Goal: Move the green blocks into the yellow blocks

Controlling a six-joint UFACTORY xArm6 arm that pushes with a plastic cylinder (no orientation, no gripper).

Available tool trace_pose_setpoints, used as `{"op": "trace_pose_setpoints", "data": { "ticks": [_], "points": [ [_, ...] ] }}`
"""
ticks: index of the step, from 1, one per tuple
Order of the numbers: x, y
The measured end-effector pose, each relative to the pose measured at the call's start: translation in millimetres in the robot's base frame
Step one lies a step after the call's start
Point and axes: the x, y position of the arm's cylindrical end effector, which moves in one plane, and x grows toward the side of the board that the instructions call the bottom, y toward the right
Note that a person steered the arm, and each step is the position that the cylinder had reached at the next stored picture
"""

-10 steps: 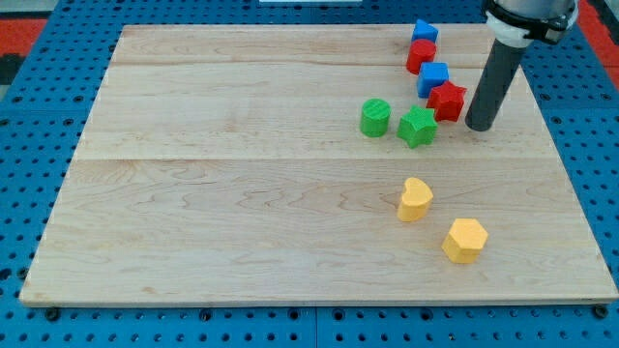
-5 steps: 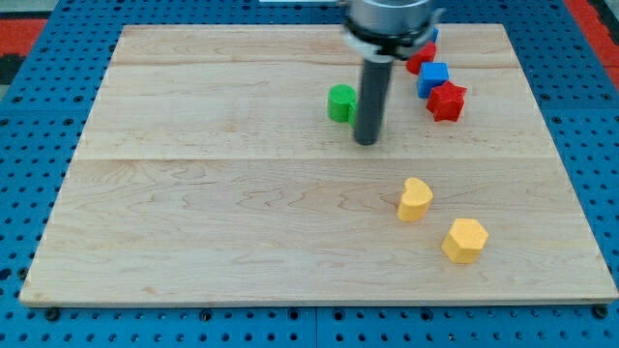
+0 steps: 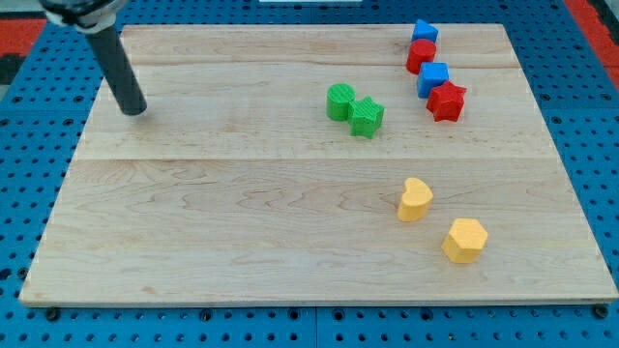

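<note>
A straight, dark grey rod forms the arm's end, matte and smooth, round in section. Its upper part meets a wider black collar edged by a pale ring at the frame's top. My tip (image 3: pixel 133 110) ends blunt and flat.

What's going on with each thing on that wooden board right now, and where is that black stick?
My tip: on the board near the view's top left, far from every block.
Green cylinder: upright, touching the green star.
Green star: flat, well above the yellow blocks.
Yellow heart block: lying alone.
Yellow hexagon block: lying alone, nearer the view's bottom.
Blue and red blocks: clustered at the view's top right.
</note>
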Motion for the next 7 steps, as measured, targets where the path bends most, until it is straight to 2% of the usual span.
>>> {"op": "trace_pose_setpoints", "data": {
  "ticks": [2,3,4,5,6,7],
  "points": [
    [-7.1,179.3],
    [-21.3,182.1],
    [-29.9,212.6],
    [-1.4,261.4],
    [46.9,266.2],
    [58.3,298.1]
  ]
}}
